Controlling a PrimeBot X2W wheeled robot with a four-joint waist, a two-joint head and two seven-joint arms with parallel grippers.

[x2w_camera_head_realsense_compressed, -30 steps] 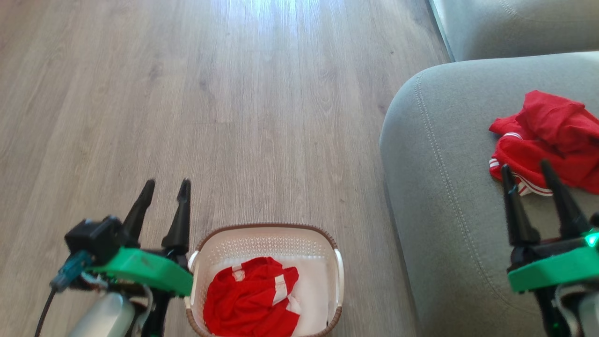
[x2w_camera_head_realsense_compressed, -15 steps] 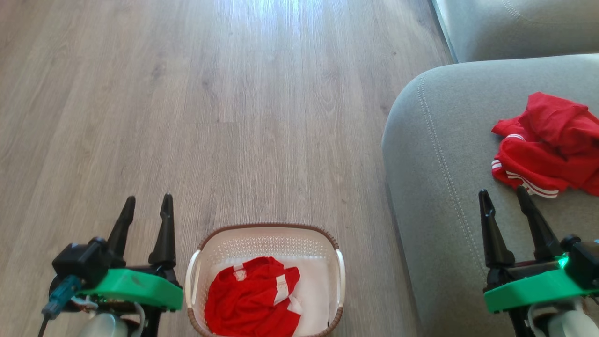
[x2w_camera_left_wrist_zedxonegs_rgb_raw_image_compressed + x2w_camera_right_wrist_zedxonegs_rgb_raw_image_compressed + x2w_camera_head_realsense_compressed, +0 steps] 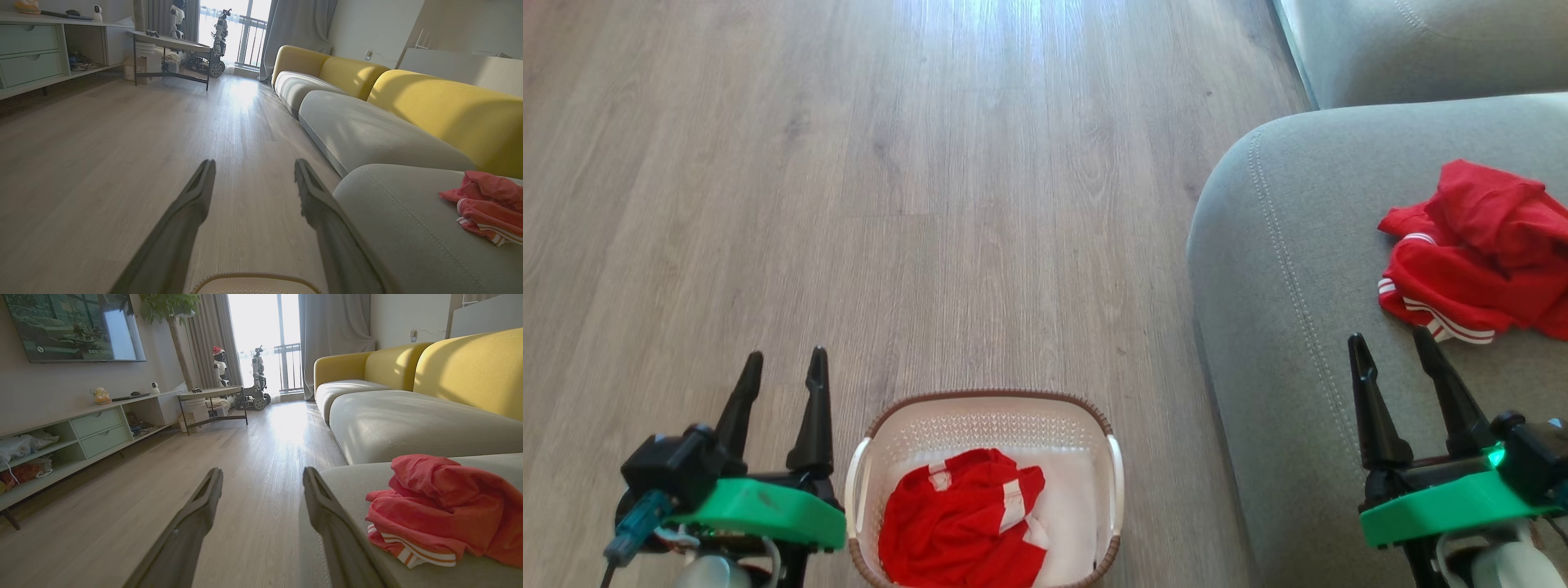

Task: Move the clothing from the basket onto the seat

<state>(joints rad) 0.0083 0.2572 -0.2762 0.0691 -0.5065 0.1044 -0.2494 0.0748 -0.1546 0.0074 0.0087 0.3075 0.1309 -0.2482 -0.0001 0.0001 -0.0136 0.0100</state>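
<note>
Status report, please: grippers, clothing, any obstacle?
Left gripper open, empty, beside basket. Right gripper open, empty, over seat. One garment in basket, another garment on seat. No obstacle seen.

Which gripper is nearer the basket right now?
Left. The left gripper hovers just beside the basket, off its left handle; the right gripper is over the seat, farther off.

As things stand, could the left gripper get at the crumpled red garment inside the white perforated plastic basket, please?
Probably yes. The left gripper hangs open just left of the white perforated basket, whose top is uncovered; the crumpled red garment lies exposed inside, with nothing in between.
</note>
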